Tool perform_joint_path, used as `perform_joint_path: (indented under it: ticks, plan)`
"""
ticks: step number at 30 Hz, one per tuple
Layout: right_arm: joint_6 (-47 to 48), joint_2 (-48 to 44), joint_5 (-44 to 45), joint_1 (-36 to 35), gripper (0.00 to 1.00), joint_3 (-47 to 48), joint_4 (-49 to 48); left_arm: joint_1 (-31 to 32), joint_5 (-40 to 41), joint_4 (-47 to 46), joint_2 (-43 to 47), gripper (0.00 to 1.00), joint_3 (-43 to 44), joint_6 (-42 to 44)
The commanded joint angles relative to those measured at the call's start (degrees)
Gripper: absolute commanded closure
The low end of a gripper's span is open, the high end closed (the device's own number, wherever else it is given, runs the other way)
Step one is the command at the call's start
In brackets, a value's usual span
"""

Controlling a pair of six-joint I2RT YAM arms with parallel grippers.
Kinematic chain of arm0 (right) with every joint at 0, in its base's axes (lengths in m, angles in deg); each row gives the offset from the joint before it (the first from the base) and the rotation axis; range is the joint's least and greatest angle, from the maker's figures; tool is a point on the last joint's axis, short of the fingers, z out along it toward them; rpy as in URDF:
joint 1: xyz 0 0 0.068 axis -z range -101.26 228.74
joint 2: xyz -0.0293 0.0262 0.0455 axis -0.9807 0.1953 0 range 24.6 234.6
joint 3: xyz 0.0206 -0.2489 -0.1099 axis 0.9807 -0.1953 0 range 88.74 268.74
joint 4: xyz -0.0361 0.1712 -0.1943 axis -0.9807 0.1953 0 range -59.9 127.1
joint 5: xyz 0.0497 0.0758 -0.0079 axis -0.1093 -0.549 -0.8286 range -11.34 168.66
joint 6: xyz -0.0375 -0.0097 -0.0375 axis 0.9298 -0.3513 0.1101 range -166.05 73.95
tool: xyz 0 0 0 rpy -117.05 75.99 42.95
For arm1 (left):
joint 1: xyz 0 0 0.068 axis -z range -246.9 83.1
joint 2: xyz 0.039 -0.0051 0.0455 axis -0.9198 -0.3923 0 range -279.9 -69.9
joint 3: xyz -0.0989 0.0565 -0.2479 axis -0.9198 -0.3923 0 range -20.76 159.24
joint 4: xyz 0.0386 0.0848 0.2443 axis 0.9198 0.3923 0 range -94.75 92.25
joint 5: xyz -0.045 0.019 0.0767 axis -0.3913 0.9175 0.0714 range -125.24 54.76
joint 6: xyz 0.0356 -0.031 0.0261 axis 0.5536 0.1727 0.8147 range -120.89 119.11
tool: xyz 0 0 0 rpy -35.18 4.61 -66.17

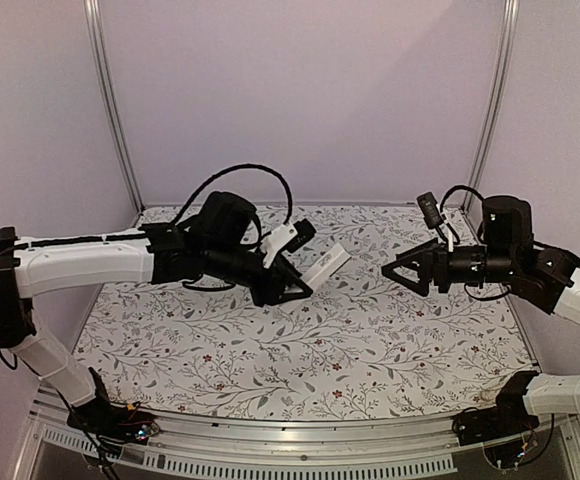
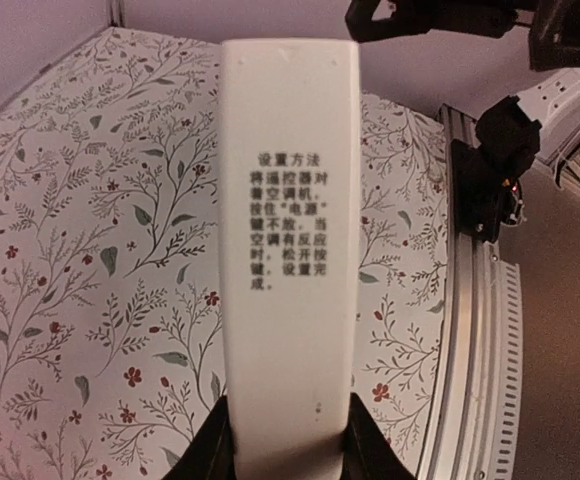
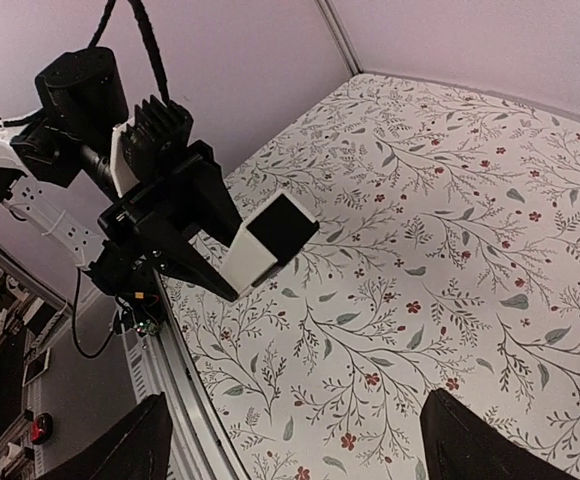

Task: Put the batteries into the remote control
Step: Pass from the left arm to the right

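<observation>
White remote control (image 1: 327, 263) aloft, over table (image 1: 270, 350) middle

White arm links (image 1: 80, 262), black joints (image 1: 225, 218), looping black cables (image 1: 238, 168)

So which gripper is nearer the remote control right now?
Left. The left gripper is clamped on one end of the remote control; the right gripper faces it from the other side, open and apart.

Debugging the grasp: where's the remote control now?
Top view, near the centre: the remote control is clamped in the left gripper, raised above the table, pointing toward the right gripper.
</observation>
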Motion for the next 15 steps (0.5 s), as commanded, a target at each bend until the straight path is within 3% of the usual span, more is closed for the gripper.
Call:
perform_joint_path:
  ticks: [1, 15]
  plan:
    - [-0.8, 2.97, -9.34, -0.93, 0.14, 3.98, -7.49, -0.01, -8.11, -13.14, 4.29, 0.8, -3.75, -6.23]
    - [-3.54, 13.66, -12.18, -8.46, 0.38, 12.06, -14.7, 0.6, -12.39, -30.42, 8.89, 0.79, -10.38, -14.23]
